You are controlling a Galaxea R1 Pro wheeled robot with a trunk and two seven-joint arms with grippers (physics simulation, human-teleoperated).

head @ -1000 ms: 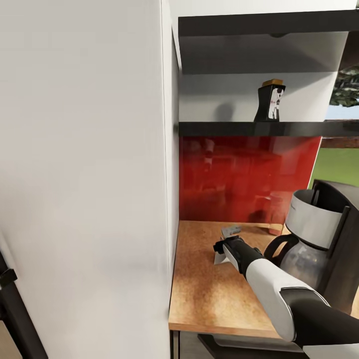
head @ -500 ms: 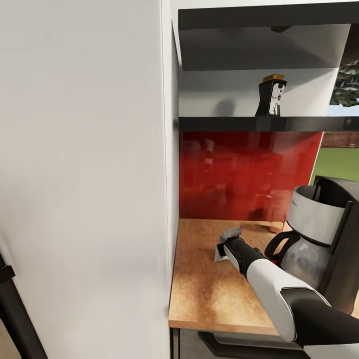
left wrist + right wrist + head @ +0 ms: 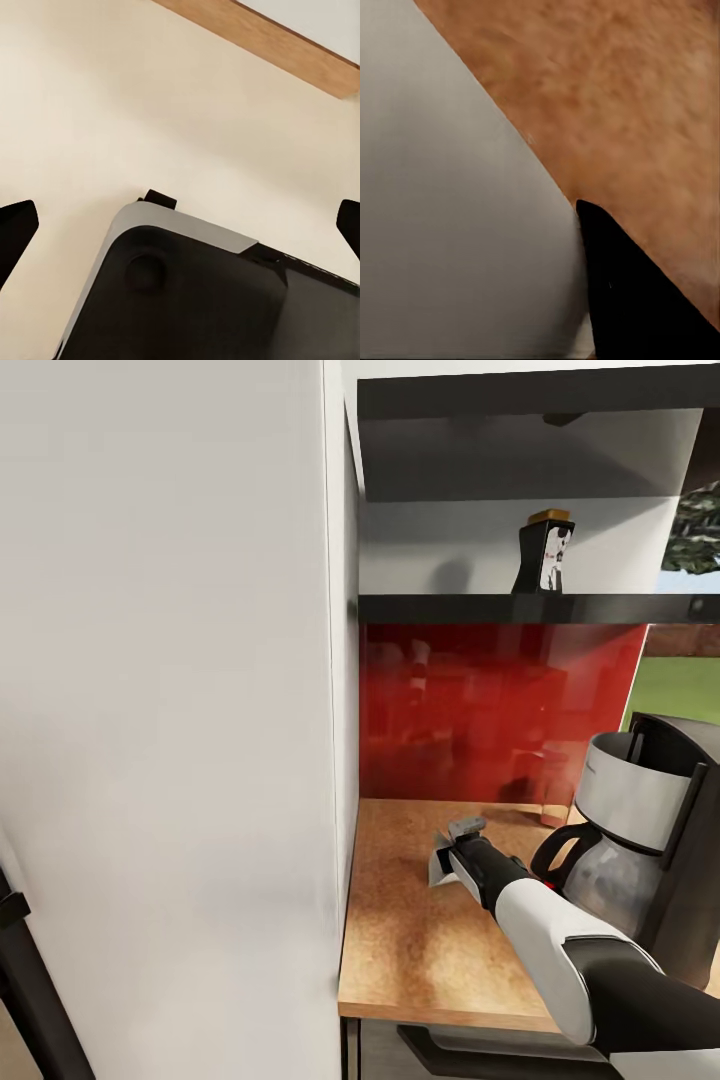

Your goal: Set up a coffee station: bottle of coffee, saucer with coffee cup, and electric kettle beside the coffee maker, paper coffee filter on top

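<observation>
A tall white cabinet side (image 3: 170, 710) fills your left. The countertop (image 3: 420, 950) lies ahead, with the coffee maker (image 3: 650, 840) at its right. On the shelf (image 3: 520, 608) above stands the bottle of coffee (image 3: 546, 555). Your right gripper (image 3: 450, 850) is down at the paper coffee filter (image 3: 437, 868) (image 3: 457, 247) mid-counter; I cannot tell whether it grips. Your left gripper (image 3: 180, 225) has its dark fingertips (image 3: 15, 229) spread wide over pale floor.

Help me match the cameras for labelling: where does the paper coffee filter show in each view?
Head view: paper coffee filter, small white piece at the right gripper, low centre on the countertop.
Right wrist view: large pale sheet beside a dark finger.
Left wrist view: no filter there.
Shared landmark: the speckled countertop.
</observation>
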